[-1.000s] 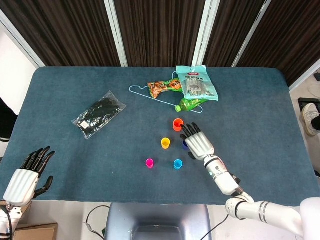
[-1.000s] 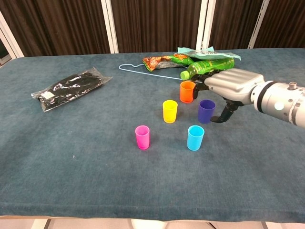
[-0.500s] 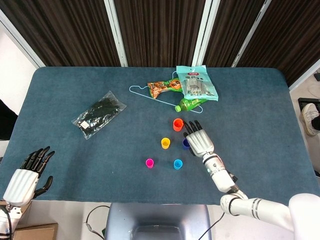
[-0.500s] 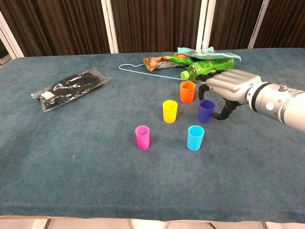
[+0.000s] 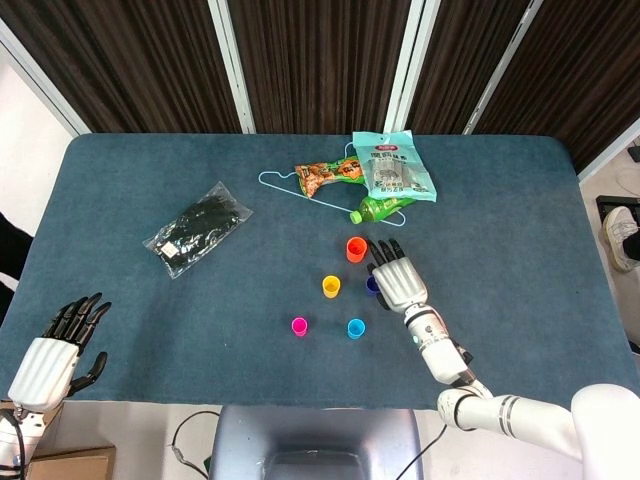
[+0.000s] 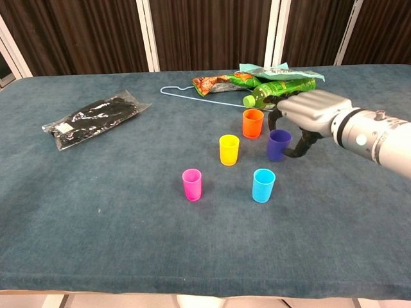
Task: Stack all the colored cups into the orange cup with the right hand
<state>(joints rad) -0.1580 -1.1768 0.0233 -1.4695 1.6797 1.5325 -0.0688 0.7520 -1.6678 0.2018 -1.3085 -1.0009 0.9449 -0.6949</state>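
Fingers of the right hand (image 6: 313,113) curled around the purple cup (image 6: 278,144), which stood beside the orange cup (image 6: 252,123), with the yellow cup (image 6: 228,149), blue cup (image 6: 263,185) and pink cup (image 6: 192,185) nearby, while the left hand (image 5: 52,352) hung with fingers spread, holding nothing.

Orange cup (image 6: 252,122), yellow cup (image 6: 228,149), purple cup (image 6: 278,144), pink cup (image 6: 192,184), light-blue cup (image 6: 263,185). Dark teal tablecloth (image 6: 115,212). Green bottle (image 6: 282,89), pale-blue hanger (image 5: 290,190), black bagged item (image 5: 197,227). Hands white with black fingers.
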